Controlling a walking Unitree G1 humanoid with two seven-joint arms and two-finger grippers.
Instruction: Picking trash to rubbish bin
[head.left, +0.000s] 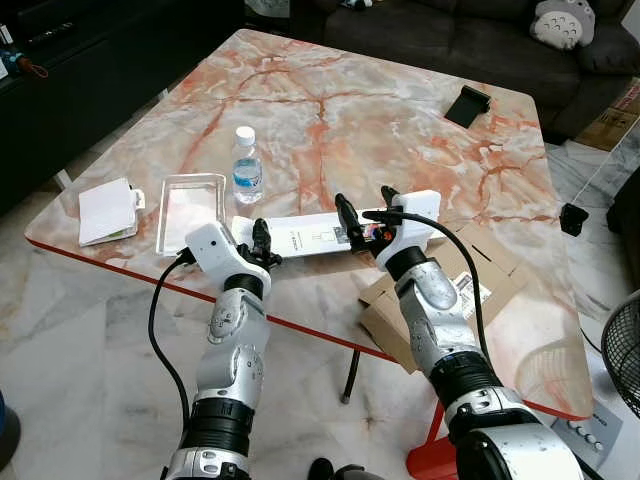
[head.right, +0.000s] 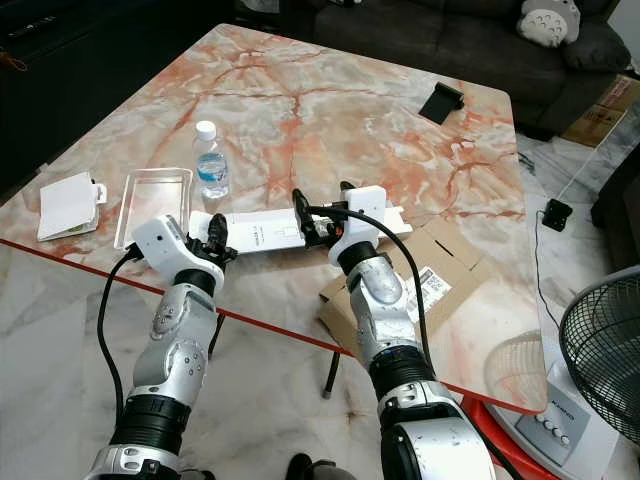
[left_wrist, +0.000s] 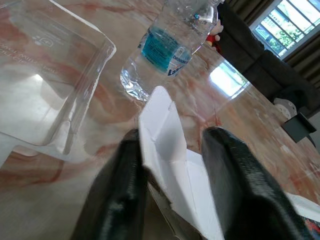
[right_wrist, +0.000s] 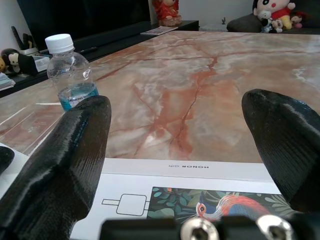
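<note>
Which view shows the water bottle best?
The left eye view: the whole water bottle stands upright on the marble table, unobstructed. The right eye view matches it. The right wrist view shows it larger, partly behind a finger; the left wrist view crops its top.

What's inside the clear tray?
Nothing visible: the clear tray looks empty, the marble table showing through it. The bottle stands beside it, not in it.
</note>
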